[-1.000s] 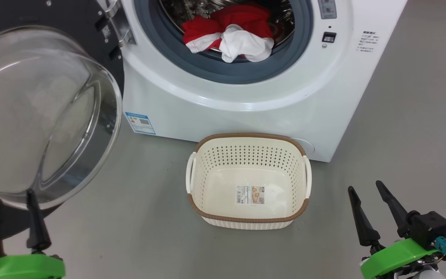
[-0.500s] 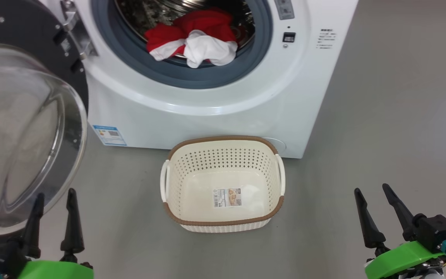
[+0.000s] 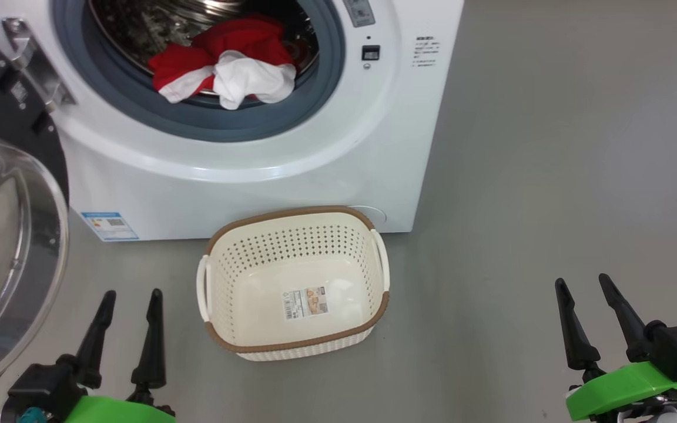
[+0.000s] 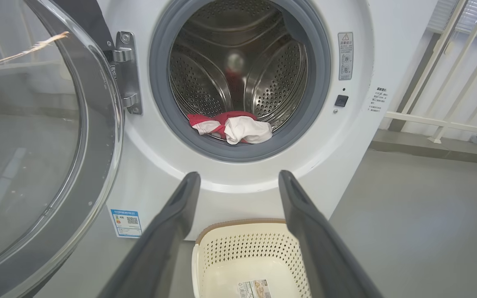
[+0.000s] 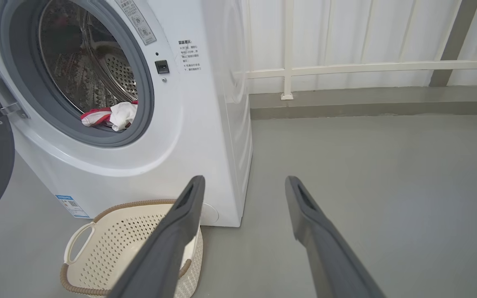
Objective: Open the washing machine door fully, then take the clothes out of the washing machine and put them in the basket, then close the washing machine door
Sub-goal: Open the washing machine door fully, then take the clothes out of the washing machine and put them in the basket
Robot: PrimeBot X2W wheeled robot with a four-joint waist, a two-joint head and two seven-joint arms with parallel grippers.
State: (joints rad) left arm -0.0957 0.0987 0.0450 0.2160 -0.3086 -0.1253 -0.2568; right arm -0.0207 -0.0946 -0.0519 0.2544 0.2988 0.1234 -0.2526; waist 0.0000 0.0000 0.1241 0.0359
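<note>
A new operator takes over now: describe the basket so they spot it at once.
Find the big white washing machine with its round glass door swung open. On the grey floor just in front of it stands the basket, a cream perforated tub. Its brown woven-look rim, white side handles and the paper label on its bottom set it apart.

Red and white clothes [image 3: 221, 73]; white washing machine [image 3: 244, 182], grey ring [image 3: 244, 126], perforated steel drum [image 3: 138, 23]; cream perforated basket [image 3: 291, 247], brown woven-look rim [image 3: 291, 210]; black-rimmed clear washing machine door [image 3: 3, 235]; grey floor [image 3: 550, 176].
</note>
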